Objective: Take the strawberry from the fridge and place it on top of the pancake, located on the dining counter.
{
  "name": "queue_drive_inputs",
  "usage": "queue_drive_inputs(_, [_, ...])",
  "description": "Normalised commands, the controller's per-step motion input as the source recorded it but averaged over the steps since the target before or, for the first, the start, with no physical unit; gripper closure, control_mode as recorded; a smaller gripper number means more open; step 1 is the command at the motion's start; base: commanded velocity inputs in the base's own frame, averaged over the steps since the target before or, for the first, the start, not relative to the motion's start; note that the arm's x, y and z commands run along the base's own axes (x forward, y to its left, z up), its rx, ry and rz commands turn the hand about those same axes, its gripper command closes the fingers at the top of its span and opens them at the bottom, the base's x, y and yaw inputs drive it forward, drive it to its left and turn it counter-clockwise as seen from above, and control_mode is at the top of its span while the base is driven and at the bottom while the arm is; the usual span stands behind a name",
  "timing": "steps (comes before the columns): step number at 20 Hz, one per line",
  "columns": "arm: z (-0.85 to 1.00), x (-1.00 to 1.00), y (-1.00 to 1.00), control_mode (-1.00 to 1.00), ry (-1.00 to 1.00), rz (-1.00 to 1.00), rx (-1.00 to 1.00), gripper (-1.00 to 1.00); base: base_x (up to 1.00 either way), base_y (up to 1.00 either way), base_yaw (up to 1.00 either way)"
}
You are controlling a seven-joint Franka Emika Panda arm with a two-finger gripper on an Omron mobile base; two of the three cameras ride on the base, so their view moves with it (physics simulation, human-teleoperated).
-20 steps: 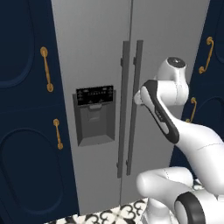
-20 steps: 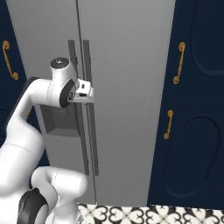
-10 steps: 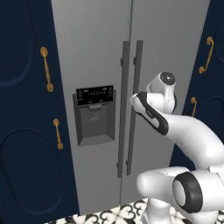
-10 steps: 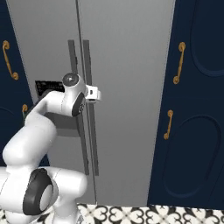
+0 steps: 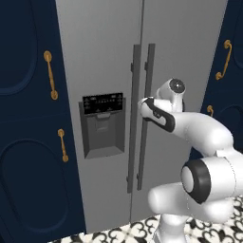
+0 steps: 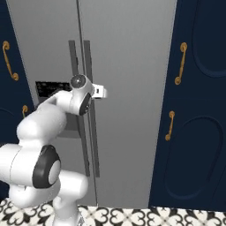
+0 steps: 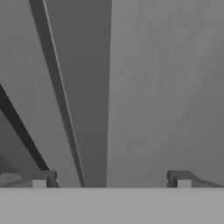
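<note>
Fridge [image 5: 109,57] shut, both doors closed; gripper [image 7: 111,177] at the handles, jaws spread wide and holding nothing.

Left to right in left base view: navy cabinets [image 5: 28,118] with brass pulls [image 5: 50,75]; dispenser [image 5: 102,124] on left door; two dark bar handles [image 5: 142,114] side by side at the door seam; arm [image 5: 190,128] reaching in from lower right, hand close against the right-hand bar, contact not determinable; further navy cabinet [image 5: 228,95] at far right. Patterned floor tiles [image 5: 128,232] below. In right base view, hand at bar level, just right of the handles. In hand view, fingertips [image 7: 41,178] set well apart, a dark bar [image 7: 83,100] running between them, nearer the left tip, apart from both. Strawberry and pancake: location cannot be told with the doors shut.
</note>
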Motion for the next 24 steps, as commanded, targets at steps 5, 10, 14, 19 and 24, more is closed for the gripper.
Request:
queue_drive_inputs(5, [-0.08, 0.35, 0.01, -1.0, -0.1, 0.0, 0.0, -1.0, 0.0, 0.0, 0.0])
queue_drive_inputs(10, [-0.03, 0.38, 0.02, -1.0, -0.09, -0.02, 0.0, 1.0, 0.0, 0.0, 0.0])
queue_drive_inputs(14, [0.0, 0.21, 0.0, -1.0, -0.02, 0.0, 0.0, 1.0, 0.0, 0.0, 0.0])
queue_drive_inputs(19, [0.0, -0.05, -0.02, -1.0, -0.01, 0.02, -0.01, 1.0, 0.0, 0.0, 0.0])
queue_drive_inputs(24, [0.04, -0.87, -0.7, -1.0, 0.12, -0.15, 0.01, 1.0, 0.0, 0.0, 0.0])
